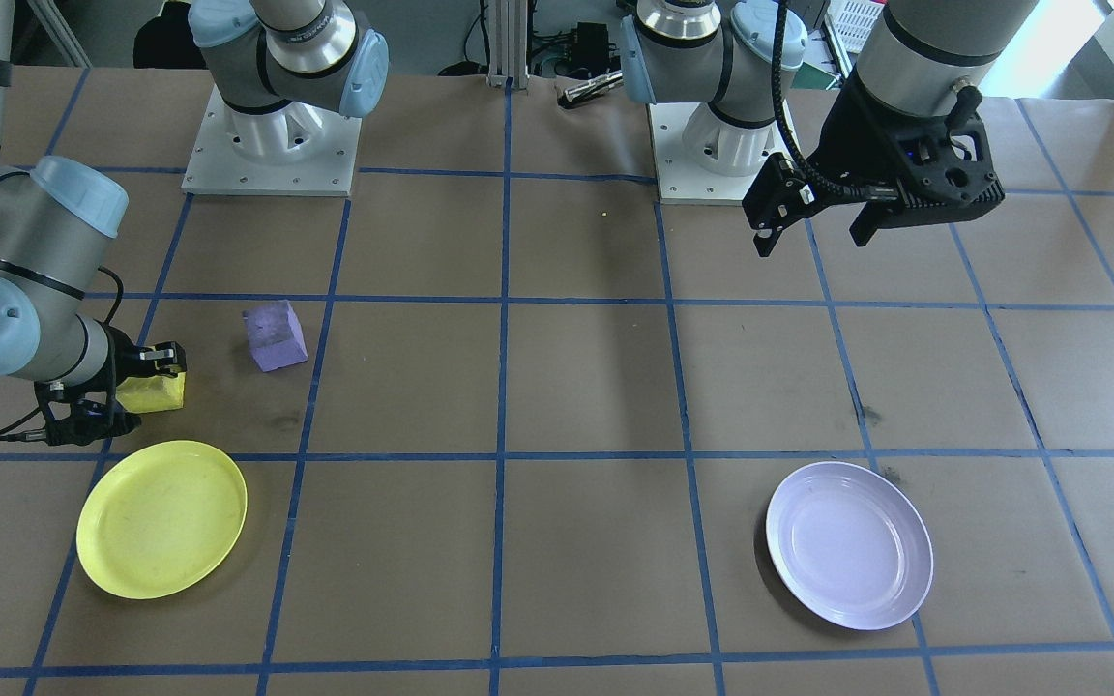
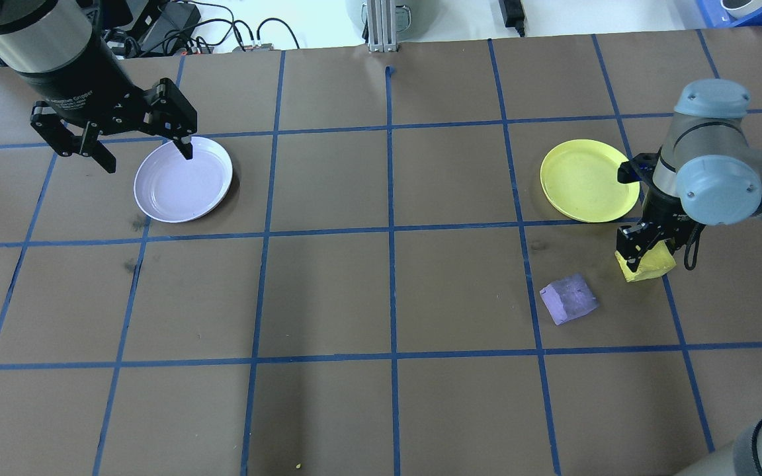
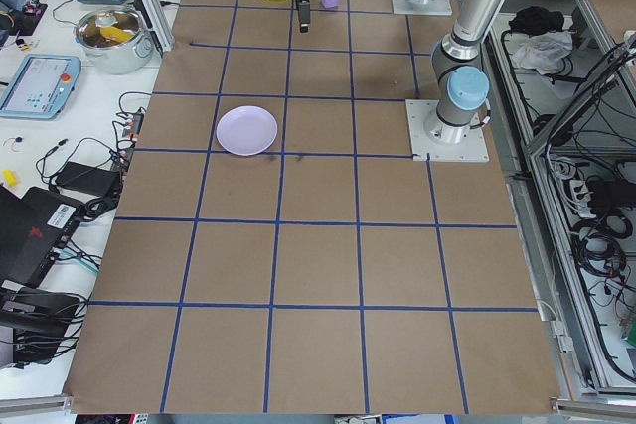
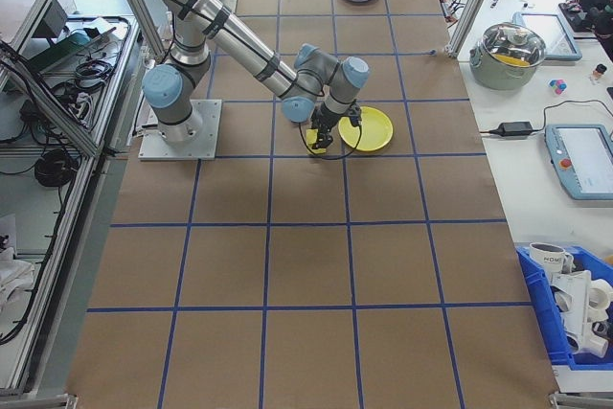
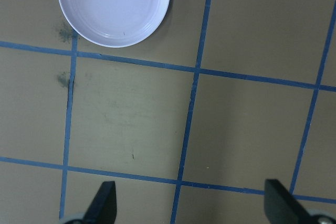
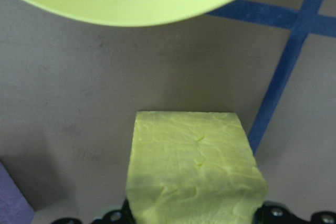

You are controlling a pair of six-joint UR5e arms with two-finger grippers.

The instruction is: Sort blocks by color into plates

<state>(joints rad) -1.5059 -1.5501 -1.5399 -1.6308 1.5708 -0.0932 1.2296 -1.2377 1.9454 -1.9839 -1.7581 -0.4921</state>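
Yellow block (image 2: 649, 263) is held between the jaws of the right gripper (image 2: 642, 248), low over the worktop (image 2: 381, 297) just beside the yellow plate (image 2: 586, 180). Purple block (image 2: 568, 299) lies on the worktop near the yellow one, well apart from the lavender plate (image 2: 182, 180). Left gripper (image 2: 139, 149) is seen high above bare worktop, away from the lavender plate, with jaws spread wide and nothing between them.
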